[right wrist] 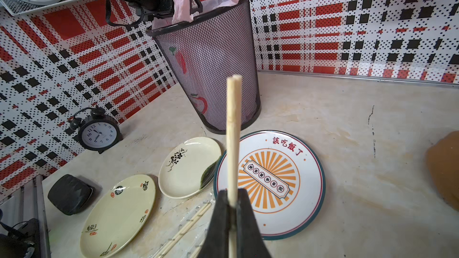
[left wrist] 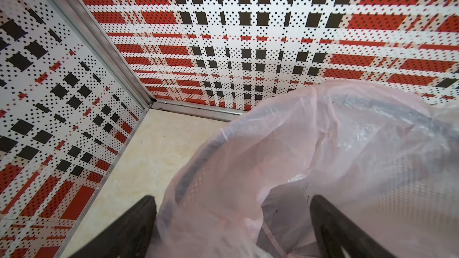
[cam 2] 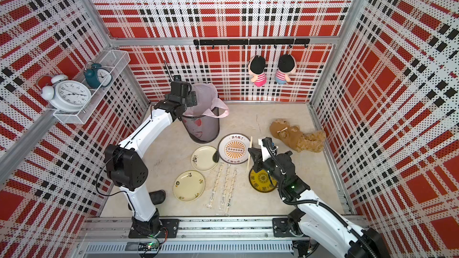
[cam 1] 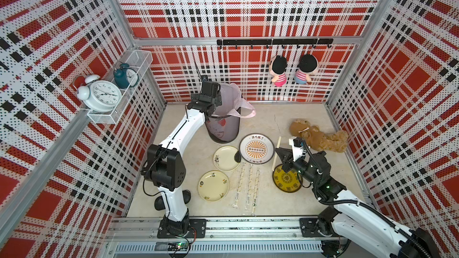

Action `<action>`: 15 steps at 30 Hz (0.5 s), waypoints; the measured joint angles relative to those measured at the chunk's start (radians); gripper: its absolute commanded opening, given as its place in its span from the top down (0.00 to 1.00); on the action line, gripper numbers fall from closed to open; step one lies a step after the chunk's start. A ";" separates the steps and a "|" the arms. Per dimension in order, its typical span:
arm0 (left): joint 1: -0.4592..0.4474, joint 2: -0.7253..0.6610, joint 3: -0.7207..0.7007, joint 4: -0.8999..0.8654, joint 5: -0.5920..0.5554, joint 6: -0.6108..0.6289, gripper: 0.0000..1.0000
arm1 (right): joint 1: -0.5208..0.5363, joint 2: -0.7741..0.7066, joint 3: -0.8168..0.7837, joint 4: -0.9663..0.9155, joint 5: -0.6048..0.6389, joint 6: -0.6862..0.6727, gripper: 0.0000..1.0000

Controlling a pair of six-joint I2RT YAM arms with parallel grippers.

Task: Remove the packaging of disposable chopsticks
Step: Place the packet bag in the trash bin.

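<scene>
Three packaging sleeves (cam 1: 249,187) (cam 2: 226,187), each with disposable chopsticks inside, lie side by side on the table between the plates; their ends show in the right wrist view (right wrist: 188,222). My right gripper (right wrist: 232,192) is shut on a bare pair of chopsticks (right wrist: 233,125) (cam 1: 277,147), held beside the right edge of the sunburst plate (cam 1: 256,148). My left gripper (left wrist: 232,198) is open above the black mesh bin (cam 1: 223,130), its fingers (left wrist: 146,209) spread either side of the pink liner (left wrist: 323,145). Nothing is gripped there.
Two cream plates (cam 1: 226,158) (cam 1: 213,186) lie left of the sleeves. A yellow-and-black plate (cam 1: 285,182) sits partly under my right arm. A brown teddy (cam 1: 318,137) lies at the back right. A black clock (right wrist: 99,132) stands by the left wall.
</scene>
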 measured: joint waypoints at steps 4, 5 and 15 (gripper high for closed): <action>0.000 0.000 0.000 0.000 0.002 0.000 0.01 | 0.000 0.000 0.000 0.000 0.000 0.000 1.00; 0.000 0.000 0.002 0.000 0.002 0.000 0.01 | 0.000 0.000 0.000 0.000 0.000 0.000 1.00; -0.061 -0.047 0.010 0.000 0.031 -0.001 0.02 | 0.000 0.000 0.000 -0.001 0.000 0.001 1.00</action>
